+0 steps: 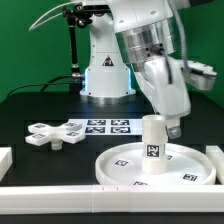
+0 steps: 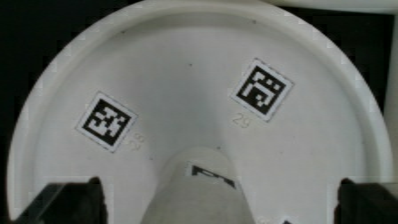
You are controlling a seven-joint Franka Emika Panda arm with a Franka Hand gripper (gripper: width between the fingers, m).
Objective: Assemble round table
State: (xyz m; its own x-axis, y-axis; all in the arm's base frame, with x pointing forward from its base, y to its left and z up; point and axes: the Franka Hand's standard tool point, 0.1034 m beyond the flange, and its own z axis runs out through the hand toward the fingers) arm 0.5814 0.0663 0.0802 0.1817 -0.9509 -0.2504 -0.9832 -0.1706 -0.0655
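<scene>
White plastic throughout: find short thick cylinder leg [image 1: 152, 142] upright near centre of large rimmed round disc [image 1: 112, 166], apparently stood there for fastening. Note two-finger gripper [image 2: 210, 204] spread wide, straddling leg untouched, probably ready to clamp. Leave cross-shaped four-armed base [image 1: 55, 133] aside, beside marker board [image 1: 108, 126].

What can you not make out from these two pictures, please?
- Exterior view: whether the leg is fastened into the disc; the joint is too small.
- Exterior view: fingertips of the gripper, grey and blurred beside the leg.
- Wrist view: the fingers, cut off by the picture's edge.
- Exterior view: tags on the cross base, blurred.
</scene>
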